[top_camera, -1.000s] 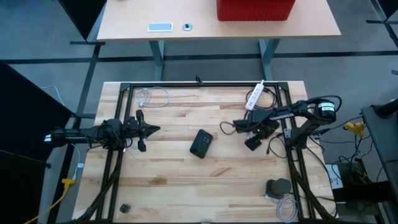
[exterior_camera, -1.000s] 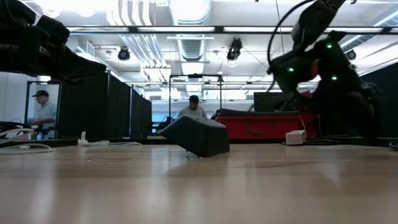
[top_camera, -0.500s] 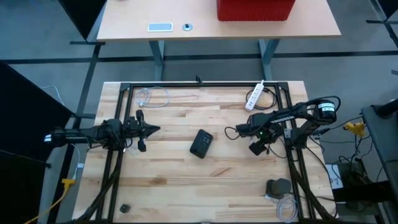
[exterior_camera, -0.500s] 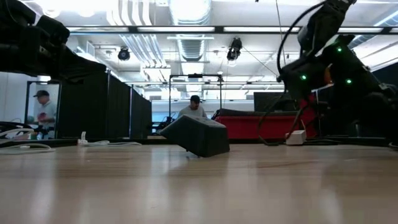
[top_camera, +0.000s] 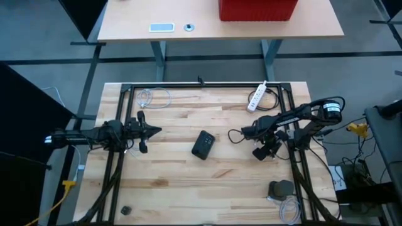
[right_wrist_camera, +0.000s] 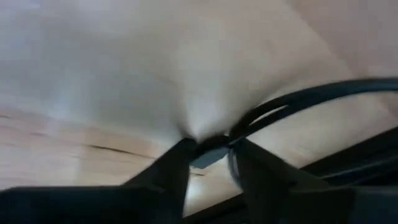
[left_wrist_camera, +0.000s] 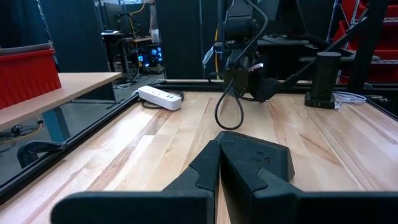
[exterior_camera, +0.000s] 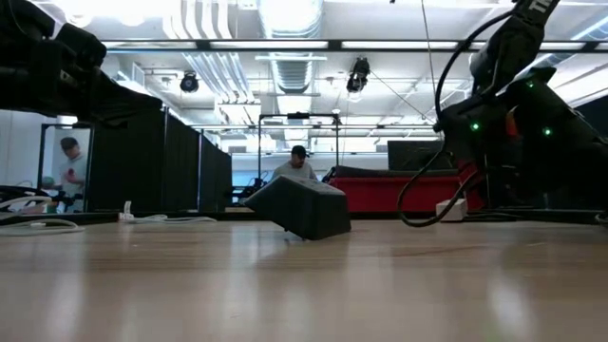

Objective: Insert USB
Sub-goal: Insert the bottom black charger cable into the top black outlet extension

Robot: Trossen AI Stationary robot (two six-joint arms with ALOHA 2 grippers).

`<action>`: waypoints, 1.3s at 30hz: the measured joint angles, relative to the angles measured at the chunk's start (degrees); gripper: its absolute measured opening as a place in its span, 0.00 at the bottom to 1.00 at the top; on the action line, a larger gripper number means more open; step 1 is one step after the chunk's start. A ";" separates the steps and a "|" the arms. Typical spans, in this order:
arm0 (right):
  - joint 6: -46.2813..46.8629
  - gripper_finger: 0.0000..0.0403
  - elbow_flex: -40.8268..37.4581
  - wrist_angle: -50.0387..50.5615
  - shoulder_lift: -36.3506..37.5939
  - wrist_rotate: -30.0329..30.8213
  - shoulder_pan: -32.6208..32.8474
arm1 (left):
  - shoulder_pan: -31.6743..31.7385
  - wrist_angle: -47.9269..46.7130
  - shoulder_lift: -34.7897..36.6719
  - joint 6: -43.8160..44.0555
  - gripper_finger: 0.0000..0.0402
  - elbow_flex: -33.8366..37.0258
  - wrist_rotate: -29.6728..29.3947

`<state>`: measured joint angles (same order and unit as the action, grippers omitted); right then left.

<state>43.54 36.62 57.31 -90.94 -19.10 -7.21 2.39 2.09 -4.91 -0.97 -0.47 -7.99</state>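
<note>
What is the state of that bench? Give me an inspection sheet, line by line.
Surface: wooden table, inside a black frame.
Job's things: black box mid-table; black cable looping from the right gripper.
Clutter: power strip at the far edge; grey block at the near right.
Grippers: left gripper shut, empty, left of the box; right gripper closing on the black cable's end, right of the box.
Cables: white coil at the far left.
Surroundings: desk with red bin; person far behind.

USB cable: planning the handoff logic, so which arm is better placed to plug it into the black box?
Right. The right gripper is closing on the USB cable; the left gripper waits shut, empty.
</note>
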 joint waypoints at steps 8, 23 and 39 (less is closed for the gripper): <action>-2.47 0.05 4.58 0.93 0.00 10.00 1.17 | 0.02 0.00 0.00 -0.02 0.00 0.00 0.00; -15.95 0.03 23.46 -3.47 7.76 25.99 2.94 | 0.01 0.27 -0.40 0.00 0.00 0.00 -0.02; -25.09 0.03 26.80 -5.76 15.02 27.94 8.97 | -0.09 7.80 -1.45 3.24 0.00 0.02 0.00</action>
<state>18.45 63.43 51.55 -75.91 8.84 1.76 2.31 9.89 -6.35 2.26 -0.45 -7.99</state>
